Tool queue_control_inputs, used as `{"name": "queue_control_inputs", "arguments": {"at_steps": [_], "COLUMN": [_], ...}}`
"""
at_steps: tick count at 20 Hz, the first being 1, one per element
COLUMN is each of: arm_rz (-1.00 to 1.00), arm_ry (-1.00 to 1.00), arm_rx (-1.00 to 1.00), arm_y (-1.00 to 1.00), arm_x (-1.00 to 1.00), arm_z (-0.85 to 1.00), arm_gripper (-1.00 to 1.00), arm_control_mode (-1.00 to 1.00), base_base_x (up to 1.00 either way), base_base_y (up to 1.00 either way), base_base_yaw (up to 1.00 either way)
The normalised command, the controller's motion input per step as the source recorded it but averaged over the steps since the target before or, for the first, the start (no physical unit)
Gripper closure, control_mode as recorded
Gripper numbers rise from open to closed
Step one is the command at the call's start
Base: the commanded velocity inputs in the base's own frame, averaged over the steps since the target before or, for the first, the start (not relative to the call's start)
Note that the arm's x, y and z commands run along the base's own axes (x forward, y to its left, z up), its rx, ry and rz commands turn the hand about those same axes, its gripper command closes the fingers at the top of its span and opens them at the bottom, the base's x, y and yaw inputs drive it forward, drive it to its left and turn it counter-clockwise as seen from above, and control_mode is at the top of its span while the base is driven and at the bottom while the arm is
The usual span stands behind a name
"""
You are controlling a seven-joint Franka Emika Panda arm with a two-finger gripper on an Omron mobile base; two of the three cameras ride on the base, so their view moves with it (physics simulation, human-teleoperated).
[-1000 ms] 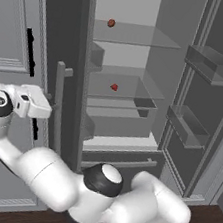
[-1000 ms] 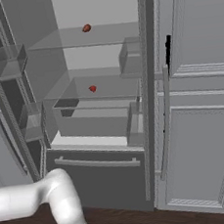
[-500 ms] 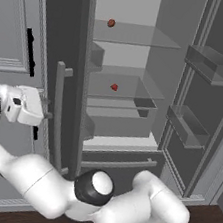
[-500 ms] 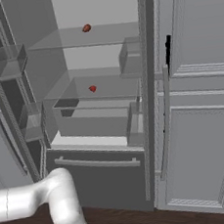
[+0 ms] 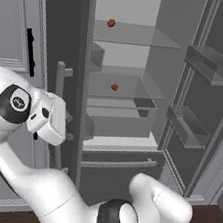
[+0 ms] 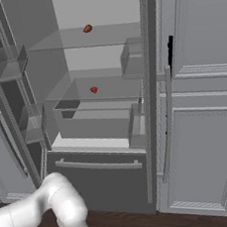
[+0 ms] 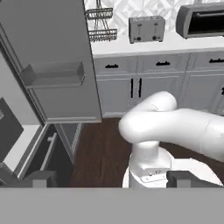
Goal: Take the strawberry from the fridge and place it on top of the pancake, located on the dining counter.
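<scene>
We see the fridge (image 5: pixel 137 87) standing open, the strawberry (image 5: pixel 114 87) on its middle shelf below a darker lump (image 5: pixel 111 23). The gripper (image 7: pixel 107 178), jaws spread wide and empty, points across the front of the fridge.

Open fridge (image 5: pixel 130 136), strawberry (image 5: pixel 114 87) on middle glass shelf (image 5: pixel 137 87), darker lump (image 5: pixel 111 23), perhaps fruit, on upper shelf (image 5: pixel 140 36)

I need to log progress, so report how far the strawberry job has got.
Done: the fridge stands open, both doors swung wide. In hand: nothing yet; the hand is open and empty, off to the left of the shelves. The strawberry sits untouched on the lower glass shelf, below a darker lump on the upper shelf. Left: reach in, grasp it, carry it to the pancake.
</scene>
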Motion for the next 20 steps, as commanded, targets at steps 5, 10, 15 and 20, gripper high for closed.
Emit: {"name": "queue_control_inputs", "arguments": {"at_steps": [5,10,15,20], "arm_rz": [0.14,0.11,0.09,0.07], "arm_ry": [-0.08,-0.12,-0.14,-0.03], "arm_rx": [0.36,0.79,1.0,1.0], "arm_y": [-0.76,-0.66,-0.32,-0.1], "arm_x": [-0.25,0.06,0.47,0.79], "arm_z": [0.0,-0.09,-0.25,-0.05], "arm_gripper": [-1.0,-1.0,-1.0,-1.0], "arm_control_mode": [-1.0,-1.0,-1.0,-1.0], "base_base_x": [0.0,0.0,0.0,0.0], "base_base_y": [0.0,0.0,0.0,0.0], "base_base_yaw": [0.0,0.0,0.0,0.0]}}
